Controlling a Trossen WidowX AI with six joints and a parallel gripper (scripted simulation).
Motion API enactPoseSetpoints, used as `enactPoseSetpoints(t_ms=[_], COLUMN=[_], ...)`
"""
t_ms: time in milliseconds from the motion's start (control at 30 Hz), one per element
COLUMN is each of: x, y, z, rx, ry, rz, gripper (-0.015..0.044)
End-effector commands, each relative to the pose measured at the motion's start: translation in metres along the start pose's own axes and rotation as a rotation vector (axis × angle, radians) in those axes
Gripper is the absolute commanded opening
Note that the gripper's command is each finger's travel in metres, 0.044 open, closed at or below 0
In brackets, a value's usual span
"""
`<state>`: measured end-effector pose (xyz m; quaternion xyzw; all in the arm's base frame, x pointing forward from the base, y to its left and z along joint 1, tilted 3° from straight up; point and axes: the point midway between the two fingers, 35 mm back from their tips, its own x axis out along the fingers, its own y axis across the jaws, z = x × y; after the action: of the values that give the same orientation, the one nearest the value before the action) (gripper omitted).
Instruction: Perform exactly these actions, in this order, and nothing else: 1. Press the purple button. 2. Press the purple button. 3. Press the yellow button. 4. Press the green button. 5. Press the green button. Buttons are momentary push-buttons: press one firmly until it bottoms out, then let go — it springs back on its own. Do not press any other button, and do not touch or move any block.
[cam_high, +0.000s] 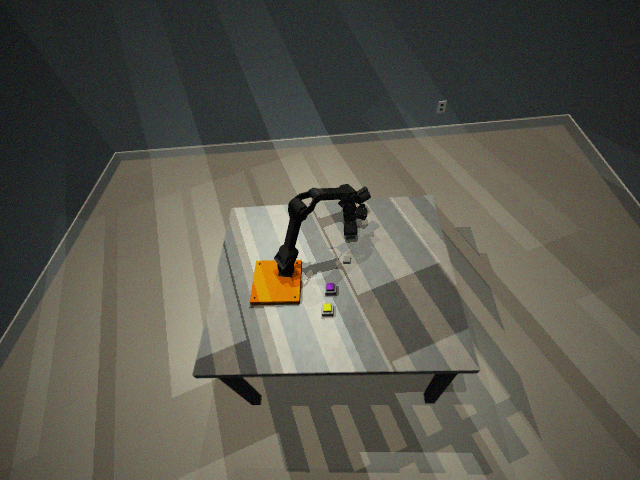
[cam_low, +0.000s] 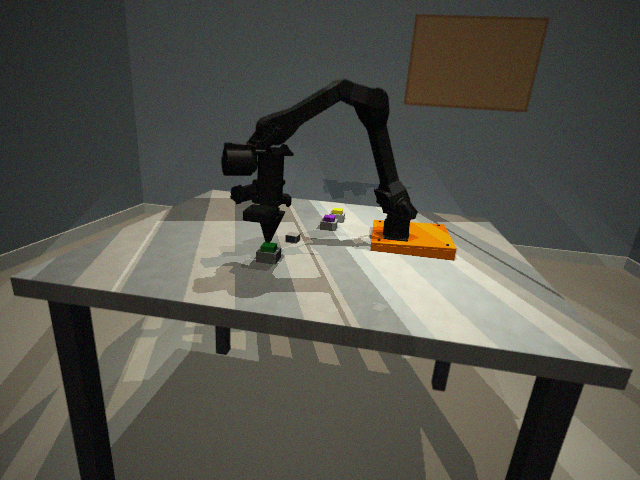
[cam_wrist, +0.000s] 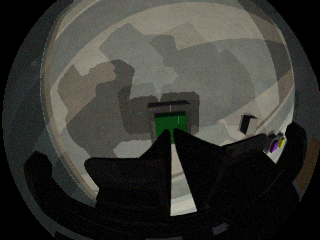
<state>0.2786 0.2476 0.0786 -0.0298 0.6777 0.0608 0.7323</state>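
1. Three buttons sit on the table (cam_low: 155, 289), and we place everything relative to the orange base plate (cam_low: 429, 240) that carries the arm (cam_low: 372, 134).
2. We see the green button (cam_low: 267, 246) on its grey housing, well apart from the base plate, on the side farthest from the other two buttons in the exterior view.
3. We find the gripper (cam_low: 268, 233) pointing straight down directly above the green button; its tip stands at the button's top face or just above it, and we cannot tell whether it touches.
4. We judge the jaws clenched on nothing: the fingers meet in a narrow point, with only a thin wedge of light between them in the wrist view.
5. In the wrist view the green button (cam_wrist: 171, 123) lies right at the fingertips, centred ahead of them.
6. We see the purple button (cam_high: 329, 286) near the base plate, just off its edge in the top view.
7. We see the yellow button (cam_high: 326, 307) just beside the purple one, also near the base plate.
8. One small grey block (cam_low: 292, 237) rests on the table between the green button and the purple button, apart from the gripper.
9. In the top view the arm hides the green button.
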Motion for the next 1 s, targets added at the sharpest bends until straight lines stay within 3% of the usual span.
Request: enactPoseSetpoints(t_ms=[0,967], x=[0.0098,0.0103], y=[-0.0016,-0.0005], z=[-0.0012,-0.0007], rx=[0.003,0.001], ry=[0.008,0.003], rz=[-0.01,-0.003], gripper=[0.002,0.002])
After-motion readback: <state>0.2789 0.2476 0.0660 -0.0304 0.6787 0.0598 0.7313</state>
